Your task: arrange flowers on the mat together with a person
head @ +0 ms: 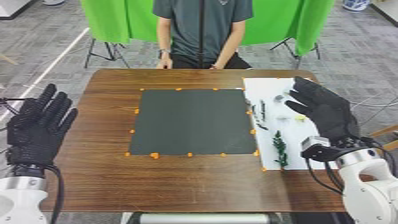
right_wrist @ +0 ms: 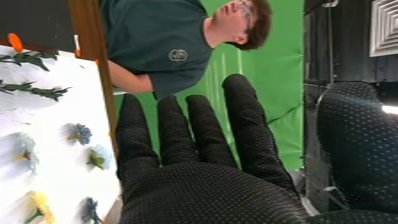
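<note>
My right hand (head: 327, 112) is over the right edge of the white sheet (head: 302, 131), open. In the right wrist view the same hand (right_wrist: 213, 190) has straight fingers and holds nothing. My left hand (head: 40, 127) is open at the table's left edge. The dark mat (head: 194, 121) lies bare at the table's middle. On the white sheet are a green leafy stem (head: 280, 149) and thinner stems (head: 259, 114). In the right wrist view the sheet carries leafy sprigs (right_wrist: 35, 91), a blue flower (right_wrist: 80, 134), a pale blue flower (right_wrist: 99, 156) and a yellow flower (right_wrist: 41, 206).
Orange markers (head: 155, 155) line the mat. A person (head: 202, 35) is at the table's far side, with hands (head: 165, 63) at its far edge. The brown table (head: 178, 185) extends between the arms. Green cloth (head: 293, 25) hangs behind.
</note>
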